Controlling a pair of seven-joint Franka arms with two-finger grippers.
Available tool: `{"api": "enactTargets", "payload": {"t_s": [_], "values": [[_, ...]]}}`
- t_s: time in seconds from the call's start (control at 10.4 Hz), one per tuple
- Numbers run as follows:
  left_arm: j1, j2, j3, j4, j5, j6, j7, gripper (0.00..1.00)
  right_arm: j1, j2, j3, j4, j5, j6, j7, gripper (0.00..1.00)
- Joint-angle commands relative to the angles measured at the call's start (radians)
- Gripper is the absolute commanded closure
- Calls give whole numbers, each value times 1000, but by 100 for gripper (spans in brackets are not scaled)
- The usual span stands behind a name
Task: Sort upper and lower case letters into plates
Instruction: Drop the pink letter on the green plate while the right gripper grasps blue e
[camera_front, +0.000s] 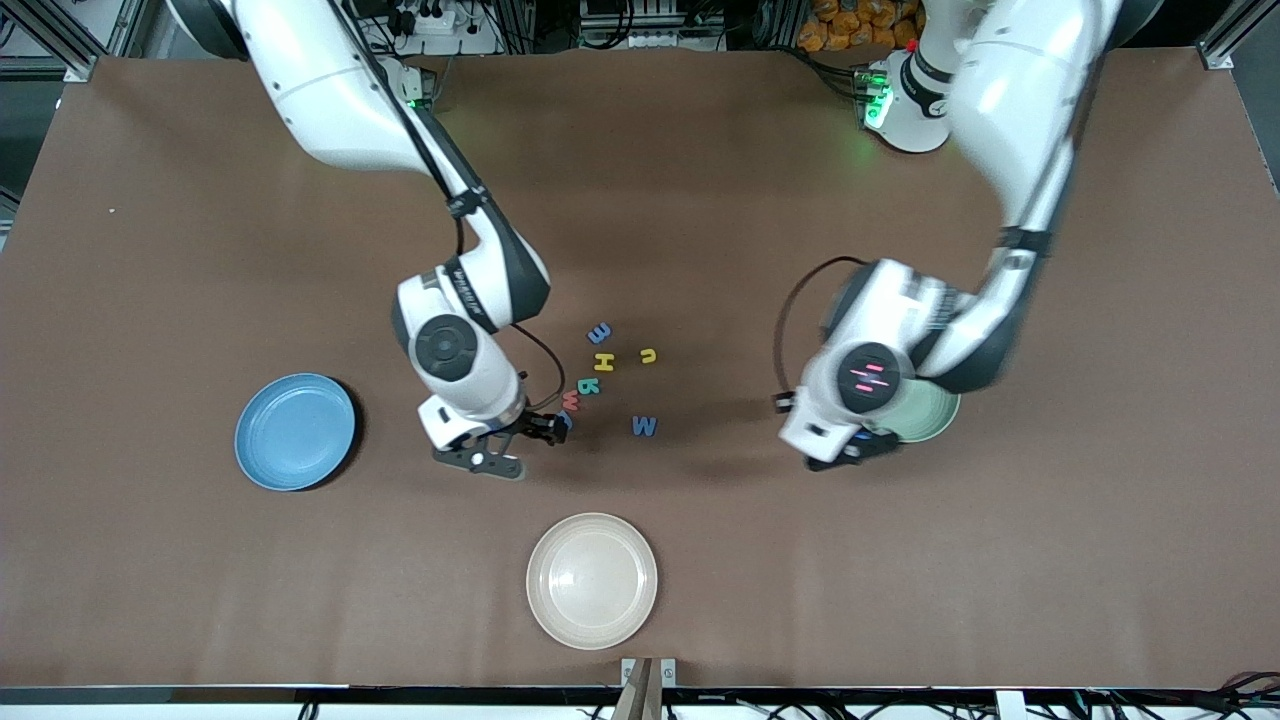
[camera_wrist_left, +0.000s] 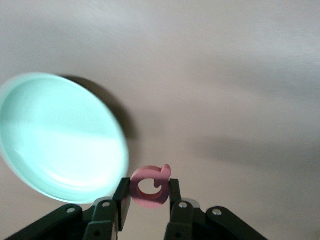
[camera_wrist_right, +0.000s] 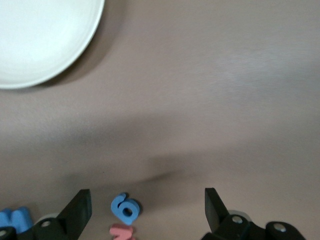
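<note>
My left gripper (camera_wrist_left: 149, 192) is shut on a salmon-pink lower-case letter (camera_wrist_left: 150, 186) and holds it in the air beside the pale mint green plate (camera_wrist_left: 60, 135). In the front view this gripper (camera_front: 858, 446) is at the rim of that plate (camera_front: 935, 412), which the arm partly hides. My right gripper (camera_wrist_right: 147, 201) is open low over the table, with a small blue letter (camera_wrist_right: 125, 208) between its fingers and a salmon letter (camera_wrist_right: 121, 231) just past it. It shows in the front view (camera_front: 525, 440). The blue plate (camera_front: 295, 432) lies toward the right arm's end.
Loose letters lie mid-table: a blue E (camera_front: 599, 333), a yellow H (camera_front: 604, 361), a small yellow letter (camera_front: 648, 355), a teal letter (camera_front: 590, 386), a salmon letter (camera_front: 570, 400) and a blue M (camera_front: 644, 426). A cream-white plate (camera_front: 592, 580) lies nearest the front camera.
</note>
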Motion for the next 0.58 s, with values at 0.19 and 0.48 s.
{"api": "enactTargets", "payload": {"t_s": [0.19, 0.48], "values": [[49, 6, -5, -111, 33, 9, 146, 92, 28, 62, 12, 31, -50, 67, -160, 0], [83, -17, -5, -276, 57, 176, 146, 92, 44, 60, 14, 17, -50, 58, -165, 0]]}}
